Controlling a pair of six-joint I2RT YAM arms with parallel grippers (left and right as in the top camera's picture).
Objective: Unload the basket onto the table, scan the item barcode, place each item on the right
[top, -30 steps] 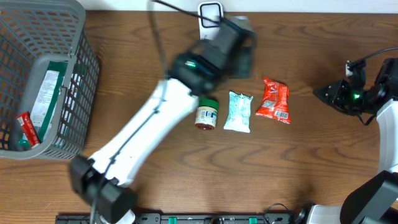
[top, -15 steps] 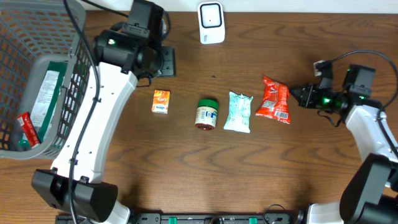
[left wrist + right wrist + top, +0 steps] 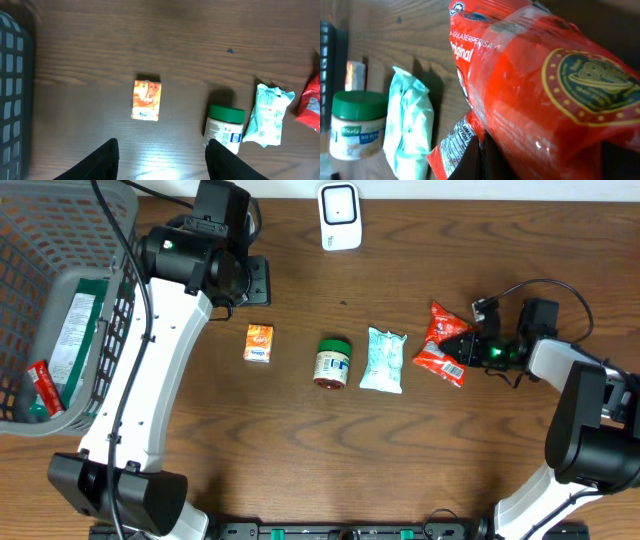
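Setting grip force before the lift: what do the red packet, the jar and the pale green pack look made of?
The red packet: thin glossy plastic film; creases and bright glare. The jar: glass or clear plastic, cannot tell which; green lid looks plastic. The pale green pack: soft plastic wrap, wrinkled, with a duller sheen.

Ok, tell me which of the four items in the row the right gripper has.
The red packet, at the row's right end: the right gripper is shut on its edge. The orange box, jar and pale green pack lie free.
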